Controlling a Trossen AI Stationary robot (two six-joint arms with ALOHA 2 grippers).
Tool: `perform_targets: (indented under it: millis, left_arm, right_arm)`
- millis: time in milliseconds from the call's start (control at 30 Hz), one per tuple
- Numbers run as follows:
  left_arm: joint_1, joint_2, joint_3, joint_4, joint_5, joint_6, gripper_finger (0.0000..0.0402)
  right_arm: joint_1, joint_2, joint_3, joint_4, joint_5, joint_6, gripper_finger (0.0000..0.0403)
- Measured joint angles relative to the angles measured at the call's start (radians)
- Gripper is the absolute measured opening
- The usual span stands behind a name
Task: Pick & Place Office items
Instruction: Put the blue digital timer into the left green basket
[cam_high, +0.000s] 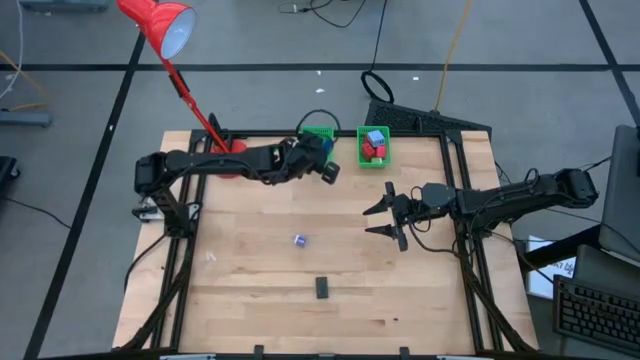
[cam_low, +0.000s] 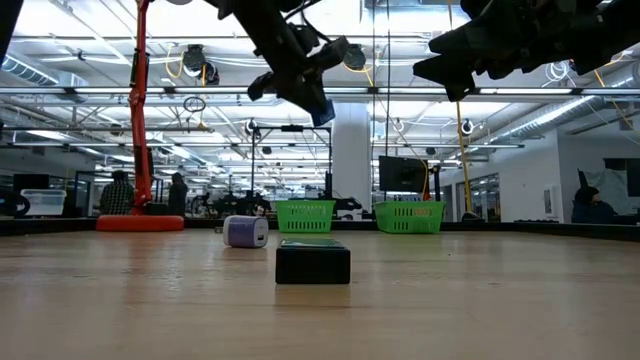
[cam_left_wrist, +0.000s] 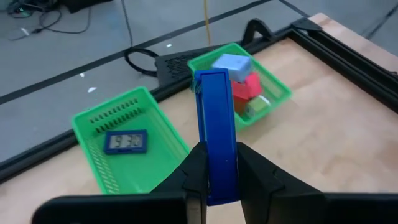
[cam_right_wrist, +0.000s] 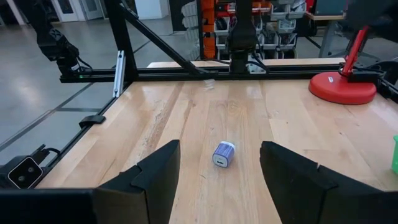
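1. The left pincer (cam_left_wrist: 217, 177) is clenched on a dark blue oblong (cam_left_wrist: 216, 124), which stands up between the fingers (cam_left_wrist: 193, 171).
2. In the high view this left pincer (cam_high: 318, 165) hangs above the far edge of the worktop (cam_high: 250, 280), just beside the two green mesh baskets.
3. The nearer basket (cam_left_wrist: 124, 146) holds a small digital clock (cam_left_wrist: 126, 142) lying flat on its floor.
4. The other basket (cam_left_wrist: 273, 93) holds a pale blue cube (cam_left_wrist: 231, 62), a red block (cam_left_wrist: 247, 86) and a further small piece – too unclear to identify.
5. The right pincer (cam_high: 388, 216) is released, its fingers (cam_right_wrist: 149, 177) spread wide, and it hovers over the middle right of the worktop.
6. A small lavender-and-white item (cam_right_wrist: 223, 154) lies on the worktop ahead of the right pincer – in the high view (cam_high: 299, 240) near the centre.
7. A black oblong (cam_high: 322, 288) lies flat nearer the front edge, well apart from both pincers.
8. The red desk lamp (cam_high: 165, 25) stands with its base at the far left corner.
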Motion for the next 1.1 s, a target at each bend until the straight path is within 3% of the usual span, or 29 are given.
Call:
perform_targets:
  millis: [700,1100]
  left_arm:
    - [0.183,0.014,0.0,-0.022,0.061,0.007,0.0055]
    - [0.243,0.125,0.0,-0.026,0.141,-0.001,0.0056]
  right_arm:
    - [0.0,0.0,0.0,0.0,0.0,-0.004,0.021]
    - [-0.003,-0.001,0.0,0.0,0.004,-0.015,0.021]
